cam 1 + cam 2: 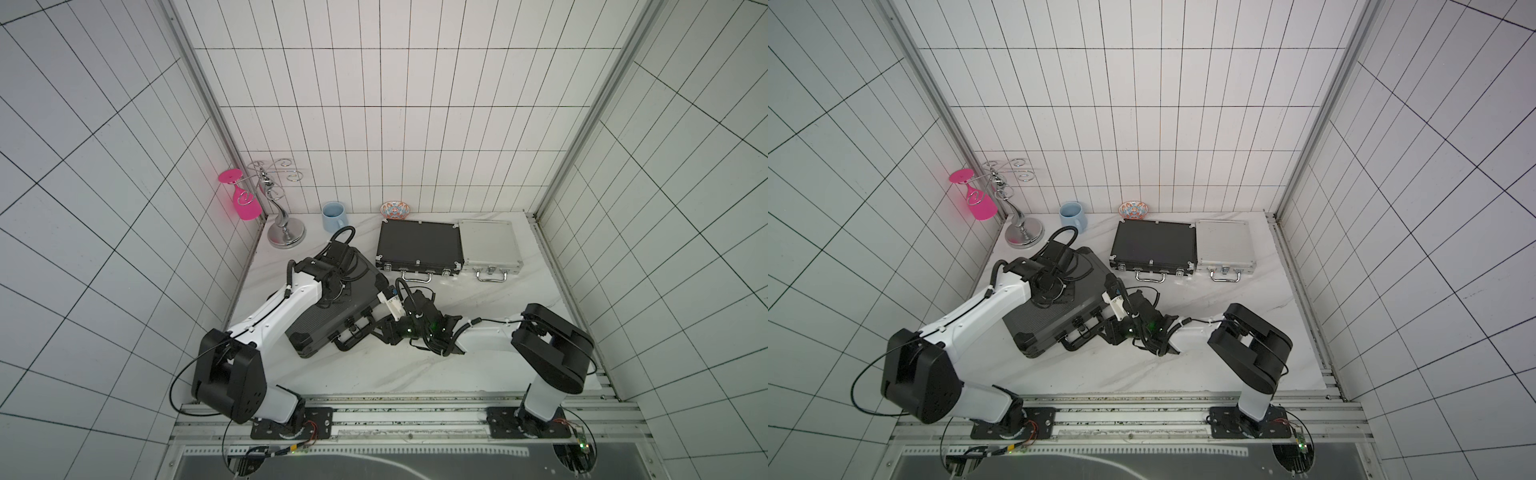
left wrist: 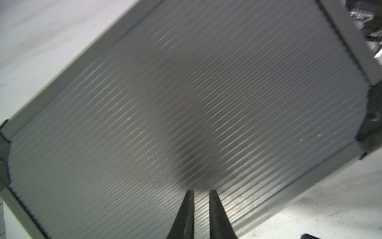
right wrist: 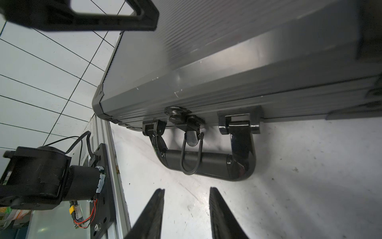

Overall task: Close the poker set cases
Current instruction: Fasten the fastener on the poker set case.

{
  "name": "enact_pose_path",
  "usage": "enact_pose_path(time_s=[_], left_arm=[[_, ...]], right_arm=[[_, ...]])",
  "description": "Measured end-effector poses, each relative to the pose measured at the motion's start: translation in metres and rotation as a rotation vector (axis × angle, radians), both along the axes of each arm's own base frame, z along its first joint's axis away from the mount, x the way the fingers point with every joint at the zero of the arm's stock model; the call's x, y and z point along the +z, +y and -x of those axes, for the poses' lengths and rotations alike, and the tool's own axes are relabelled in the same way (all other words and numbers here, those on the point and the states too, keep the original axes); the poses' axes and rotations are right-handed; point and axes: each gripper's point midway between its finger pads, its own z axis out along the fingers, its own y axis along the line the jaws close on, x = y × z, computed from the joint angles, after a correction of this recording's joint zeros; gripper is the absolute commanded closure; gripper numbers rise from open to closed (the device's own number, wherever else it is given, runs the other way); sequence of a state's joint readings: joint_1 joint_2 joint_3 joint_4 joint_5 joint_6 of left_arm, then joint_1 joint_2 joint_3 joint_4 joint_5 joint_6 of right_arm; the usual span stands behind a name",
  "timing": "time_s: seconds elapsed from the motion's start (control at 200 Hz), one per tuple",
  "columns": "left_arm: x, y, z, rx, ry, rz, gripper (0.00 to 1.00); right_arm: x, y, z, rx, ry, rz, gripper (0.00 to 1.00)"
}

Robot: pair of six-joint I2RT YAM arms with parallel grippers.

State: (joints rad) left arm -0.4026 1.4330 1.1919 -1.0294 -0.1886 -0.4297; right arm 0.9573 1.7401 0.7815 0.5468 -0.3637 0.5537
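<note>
The large ribbed black case (image 1: 332, 326) lies lid-down and closed at the table's left centre, also seen in a top view (image 1: 1050, 322). My left gripper (image 2: 201, 191) moves above the ribbed lid (image 2: 186, 103), jaws nearly together with nothing between them. My right gripper (image 3: 187, 189) is open and empty just in front of the case's black handle (image 3: 206, 163). A latch (image 3: 191, 132) hangs its wire loop over that handle. In a top view the right gripper (image 1: 384, 332) sits at the case's front edge. The medium black case (image 1: 419, 245) and the small silver case (image 1: 490, 245) lie closed at the back.
A chrome glass rack (image 1: 284, 232) with a pink glass (image 1: 245, 199) hanging upside down stands at the back left. A blue mug (image 1: 333, 216) and a patterned bowl (image 1: 395, 209) sit along the back wall. Tiled walls enclose the marble table (image 1: 478, 365).
</note>
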Motion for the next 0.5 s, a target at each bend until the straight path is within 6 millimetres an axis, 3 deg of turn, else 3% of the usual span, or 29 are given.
enact_pose_path(time_s=[0.115, 0.295, 0.5], left_arm=[[0.000, -0.003, 0.008, -0.019, 0.014, -0.008, 0.84], [-0.034, 0.003, 0.031, -0.031, 0.117, -0.049, 0.84], [-0.037, 0.000, 0.027, -0.034, 0.092, -0.038, 0.84]], right_arm=[[0.001, 0.000, 0.000, -0.003, 0.003, -0.005, 0.61], [-0.003, 0.001, 0.000, -0.003, 0.010, 0.001, 0.61], [-0.005, 0.001, 0.000, -0.004, 0.015, 0.003, 0.61]])
